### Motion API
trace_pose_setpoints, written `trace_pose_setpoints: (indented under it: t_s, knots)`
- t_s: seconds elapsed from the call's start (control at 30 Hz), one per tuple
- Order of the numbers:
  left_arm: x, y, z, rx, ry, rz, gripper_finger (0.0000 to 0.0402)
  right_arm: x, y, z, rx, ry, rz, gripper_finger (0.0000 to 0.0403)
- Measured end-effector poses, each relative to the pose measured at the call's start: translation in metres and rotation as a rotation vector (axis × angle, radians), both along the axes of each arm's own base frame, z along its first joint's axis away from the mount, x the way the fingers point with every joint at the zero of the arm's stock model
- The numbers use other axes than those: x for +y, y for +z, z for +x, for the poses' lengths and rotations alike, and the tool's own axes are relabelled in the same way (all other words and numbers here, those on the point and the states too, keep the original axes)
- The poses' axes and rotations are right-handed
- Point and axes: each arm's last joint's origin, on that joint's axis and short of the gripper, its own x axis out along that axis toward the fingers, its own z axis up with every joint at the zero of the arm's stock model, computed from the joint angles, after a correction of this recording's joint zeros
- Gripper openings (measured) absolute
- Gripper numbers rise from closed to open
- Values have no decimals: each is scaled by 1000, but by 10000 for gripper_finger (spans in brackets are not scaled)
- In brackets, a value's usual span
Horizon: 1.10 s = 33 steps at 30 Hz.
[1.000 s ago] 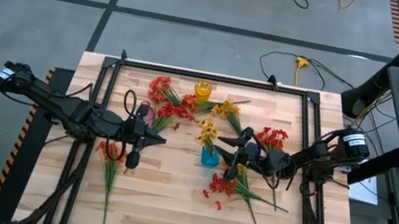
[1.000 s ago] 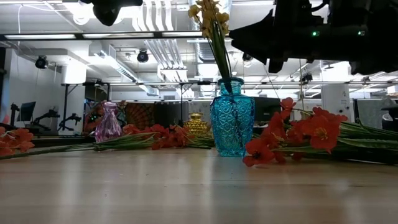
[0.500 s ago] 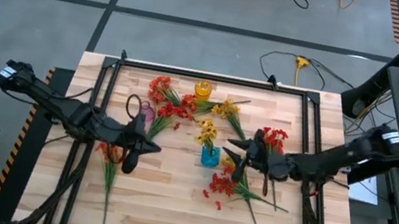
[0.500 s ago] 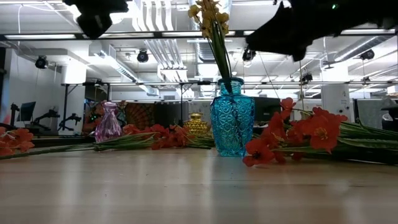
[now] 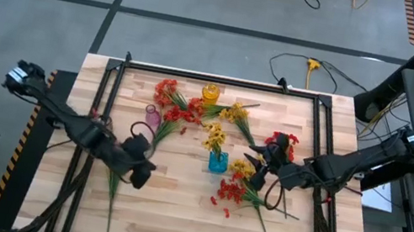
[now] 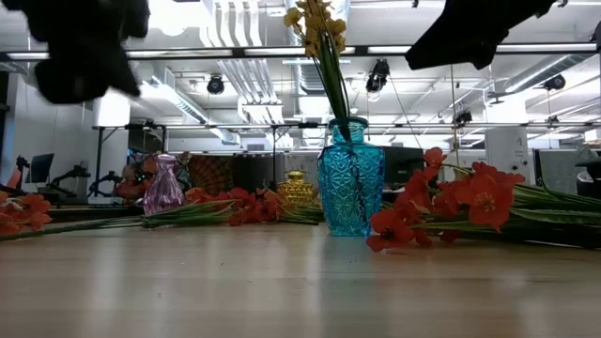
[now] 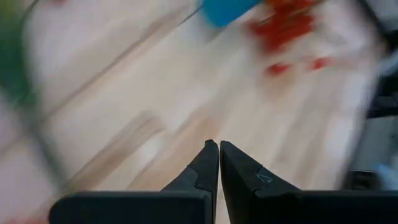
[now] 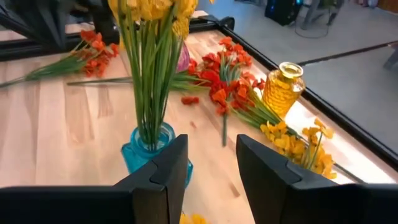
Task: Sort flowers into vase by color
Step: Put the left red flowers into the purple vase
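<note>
The left gripper (image 7: 218, 147) hangs over bare worktop (image 5: 173, 212), jaws clenched on nothing. The right gripper (image 8: 211, 155) has jaws parted and empty beside the blue vase (image 5: 217, 163) holding yellow flowers (image 5: 214, 138); red flowers (image 5: 229, 192) lie nearby.

Blue vase (image 5: 217, 163), faceted pattern, beside the right gripper (image 5: 253, 169): holds yellow flowers (image 5: 214, 138) on green stems. Amber vase (image 8: 283, 89) beyond it: translucent golden glass. Pink vase (image 6: 164, 186): translucent purple-pink. Red flowers (image 5: 177, 107) lie near the pink vase; orange-red flowers (image 5: 229, 192) lie just beside the right gripper; loose yellow flowers (image 5: 235, 113) lie near the amber vase. Table (image 5: 164, 215): pale wood, black frame. Left gripper (image 7: 219, 163) fingers: black.
</note>
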Motion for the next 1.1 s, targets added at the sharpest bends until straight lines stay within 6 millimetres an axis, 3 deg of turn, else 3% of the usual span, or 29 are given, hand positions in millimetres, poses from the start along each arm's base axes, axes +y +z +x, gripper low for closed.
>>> trace_pose_setpoints:
  t_s: [0.17,0.3,0.53,0.77,0.97,1.1]
  knots:
    - [2,-19,-2,174,147,-54,0,-1,2,-2,13,17,-34,136]
    - [8,-25,1,215,213,-57,0,-1,3,-3,24,31,-63,136]
    - [36,-32,11,293,294,-32,14,-1,2,-3,46,42,-91,135]
    - [57,-50,24,426,240,-27,94,-3,2,-4,41,4,-106,140]
    - [61,-61,31,474,223,55,180,-3,2,-4,20,-15,-66,148]
    - [65,-70,35,504,255,139,212,-3,2,-4,11,-22,-49,147]
